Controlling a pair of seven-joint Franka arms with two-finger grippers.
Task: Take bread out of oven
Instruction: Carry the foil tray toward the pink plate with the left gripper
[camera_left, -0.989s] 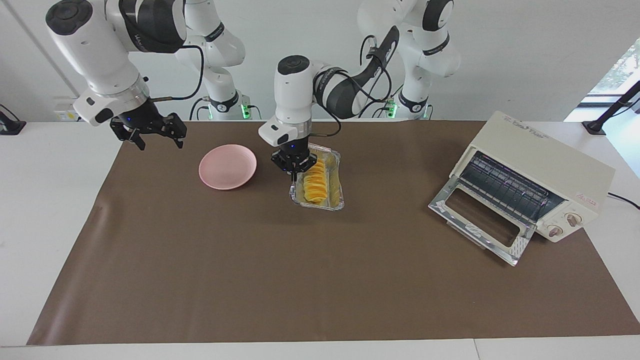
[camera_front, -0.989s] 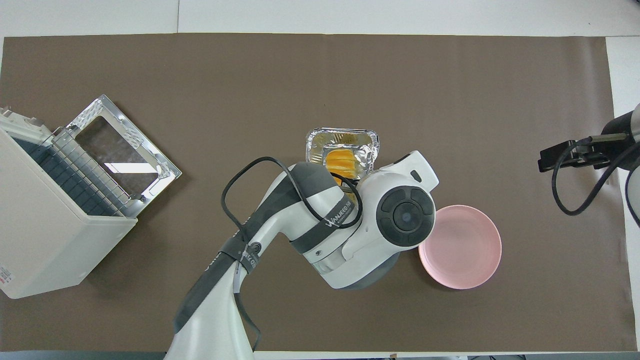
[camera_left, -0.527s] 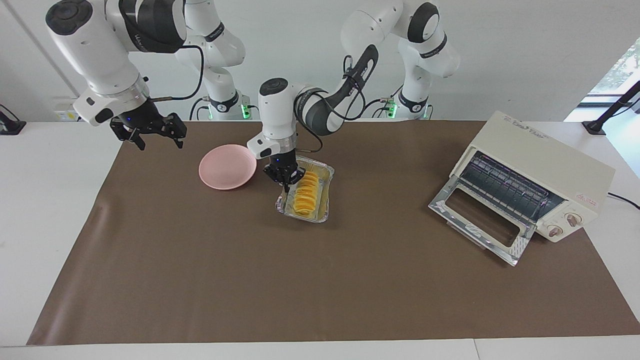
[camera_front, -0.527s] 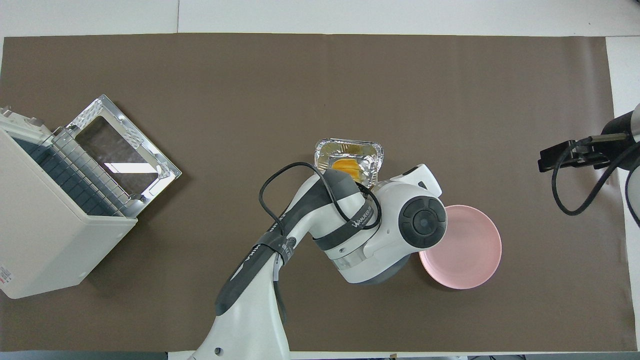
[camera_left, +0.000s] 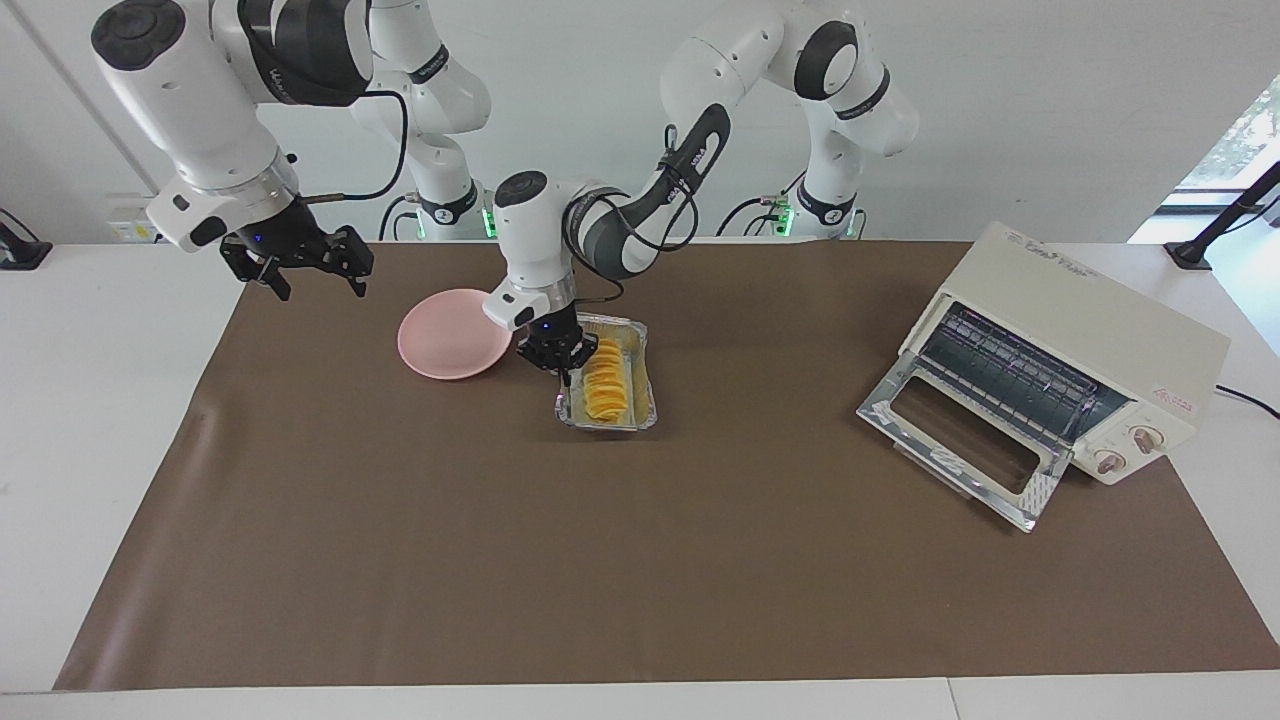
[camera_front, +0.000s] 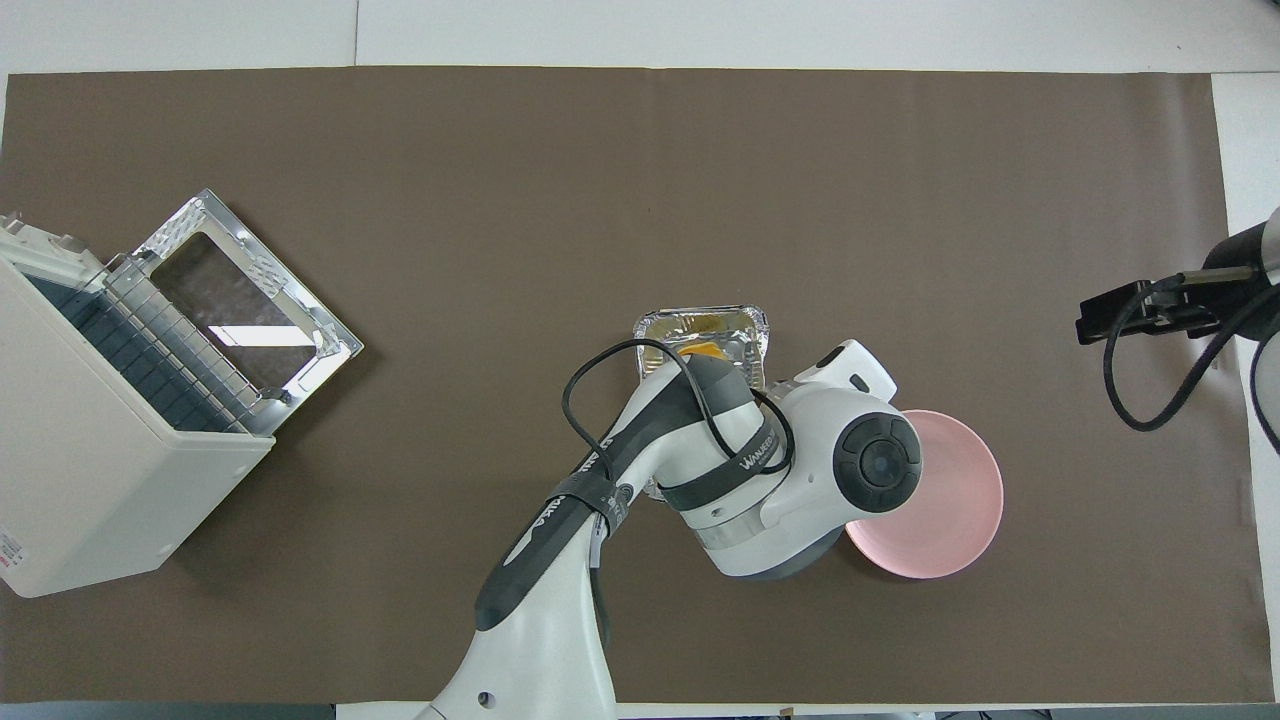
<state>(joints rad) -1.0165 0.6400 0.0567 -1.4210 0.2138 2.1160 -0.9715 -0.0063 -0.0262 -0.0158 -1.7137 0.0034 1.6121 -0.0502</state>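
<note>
Across the brown mat you've slid the foil tray (camera_left: 607, 392) with the bread (camera_left: 602, 384) closer to the pink plate (camera_left: 452, 347), well clear of the open oven (camera_left: 1062, 365), left gripper (camera_left: 562, 357) pinching the tray's rim, right gripper (camera_left: 303, 262) spread, waiting.

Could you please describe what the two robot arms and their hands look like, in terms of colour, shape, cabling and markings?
Both arms are glossy white, built of rounded segments with dark grey to black bands at the joints and round dark caps on the wrist housings. A black cable loops along each forearm. The left hand and right hand are black and two-fingered. Grey lettering marks a dark band, and green lights glow at the bases.
</note>
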